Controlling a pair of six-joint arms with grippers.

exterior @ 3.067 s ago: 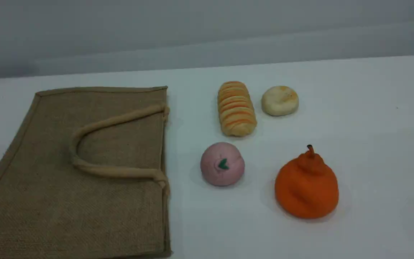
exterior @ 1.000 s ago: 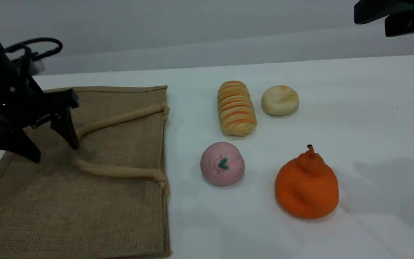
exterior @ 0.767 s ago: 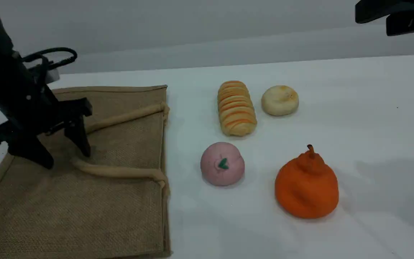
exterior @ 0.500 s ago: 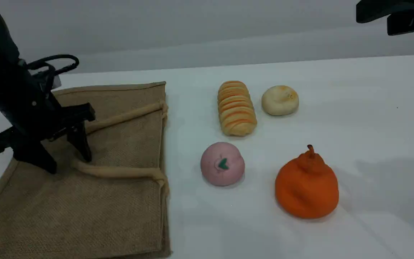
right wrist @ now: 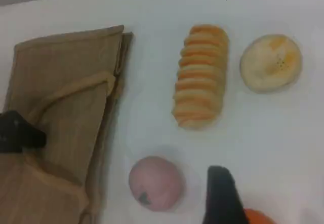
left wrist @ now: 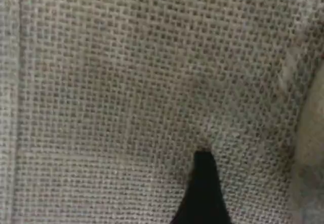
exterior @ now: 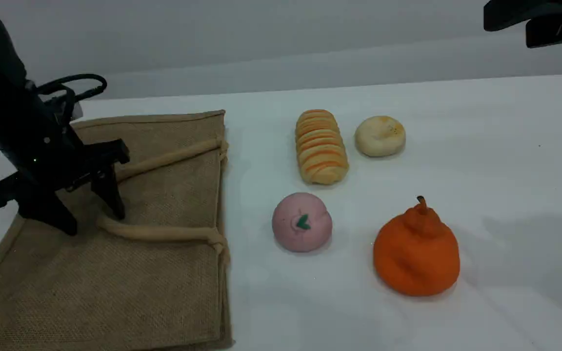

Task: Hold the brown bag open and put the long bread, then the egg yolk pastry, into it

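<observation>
White table [exterior: 505,146], pink ball [exterior: 302,222] and orange fruit [exterior: 416,251] near long bread [exterior: 321,146], left hand [exterior: 90,214] spread on brown bag [exterior: 164,287].

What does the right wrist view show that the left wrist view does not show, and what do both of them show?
Only the right wrist view shows the long bread, the egg yolk pastry, a pink ball, the edge of an orange fruit, the white table, and the left end effector as a dark shape at the frame's left edge, over the bag.

Only the left wrist view shows the jute weave up close, with one dark fingertip of the left end effector low against the cloth.

Both show the brown bag and a piece of its beige handle.
</observation>
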